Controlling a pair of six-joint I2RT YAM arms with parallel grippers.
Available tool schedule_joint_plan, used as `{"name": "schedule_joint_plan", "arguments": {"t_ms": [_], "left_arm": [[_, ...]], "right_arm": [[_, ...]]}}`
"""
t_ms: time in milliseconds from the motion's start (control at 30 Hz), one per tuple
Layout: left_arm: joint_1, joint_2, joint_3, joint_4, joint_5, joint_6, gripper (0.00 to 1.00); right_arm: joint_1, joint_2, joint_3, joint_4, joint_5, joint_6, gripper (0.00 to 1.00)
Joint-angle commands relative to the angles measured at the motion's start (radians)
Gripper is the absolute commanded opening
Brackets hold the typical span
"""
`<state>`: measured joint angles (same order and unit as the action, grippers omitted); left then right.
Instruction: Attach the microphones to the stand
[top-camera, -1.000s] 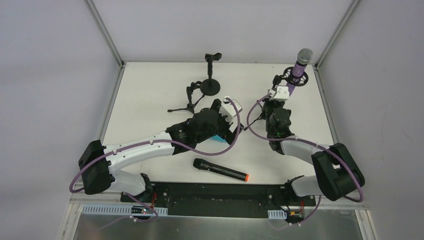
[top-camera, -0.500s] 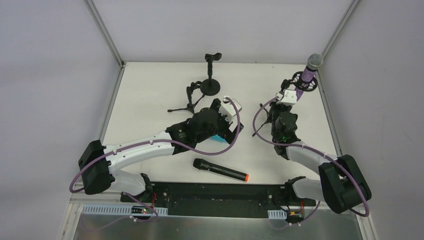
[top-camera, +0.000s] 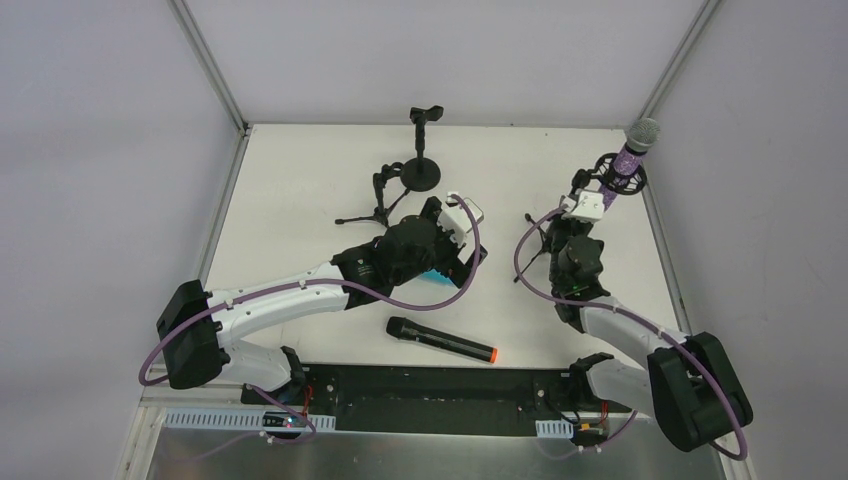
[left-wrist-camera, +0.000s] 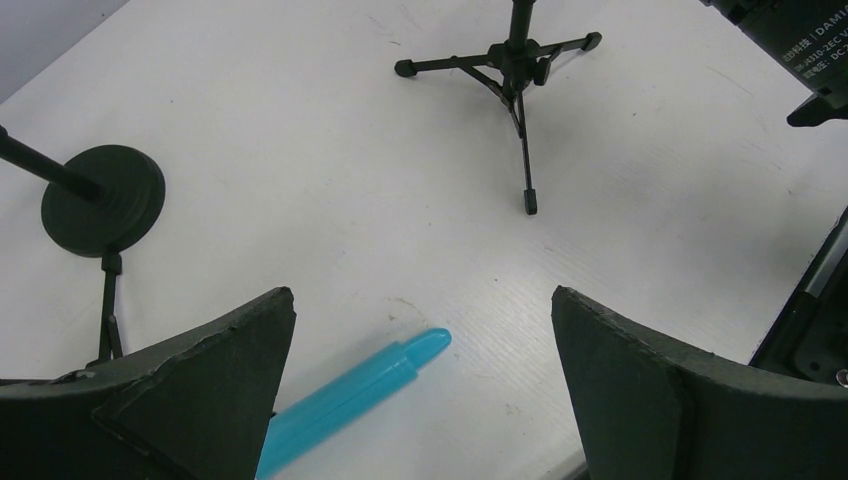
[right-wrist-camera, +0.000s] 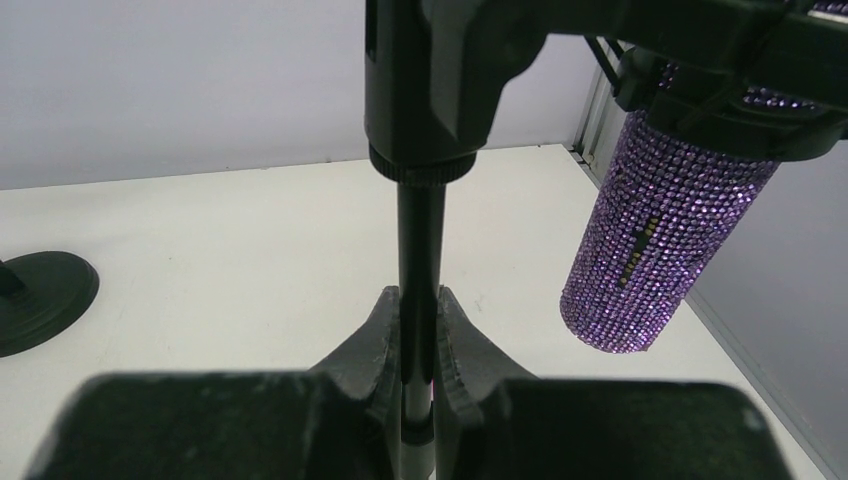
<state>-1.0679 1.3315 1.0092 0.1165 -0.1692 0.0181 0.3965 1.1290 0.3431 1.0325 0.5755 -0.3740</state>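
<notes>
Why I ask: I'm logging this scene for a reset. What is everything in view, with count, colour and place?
glittery purple stick microphone with silver mesh head: one, purple and silver, in the far-right stand's ring cradle.
all-turquoise stick microphone: one, turquoise, lying under the left pincer.
black stick microphone with orange end ring: one, black and orange, lying near the front edge.
black tripod stand with ring cradle: one, black, far right.
black round-base stand with clip: one, black, far centre.
small black tripod stand: one, black, beside the round base.
white table: one, white.
left pincer: black, open.
right pincer: black, shut on the cradle stand's pole.
</notes>
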Motion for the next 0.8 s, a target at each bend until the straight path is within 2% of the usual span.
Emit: {"name": "schedule_joint_plan", "arguments": {"t_ms": [0,200,767], "left_arm": [[-0.009,-0.028,0.029,0.018,-0.021,0.018,0.99],[-0.009,-0.021,0.033,0.013,-0.021,0.020,0.99],[-0.010,-0.013,0.037,0.012,-0.027,0.022,0.99]], "right_arm": [[-0.007,-0.037,-0.010,0.001,0.038,0.030,0.09],[-0.007,-0.062,-0.011,-0.040,0.036,0.059,0.31],[-0.008,-0.196,0.010,-0.283,-0.042,0.196,0.60]]}}
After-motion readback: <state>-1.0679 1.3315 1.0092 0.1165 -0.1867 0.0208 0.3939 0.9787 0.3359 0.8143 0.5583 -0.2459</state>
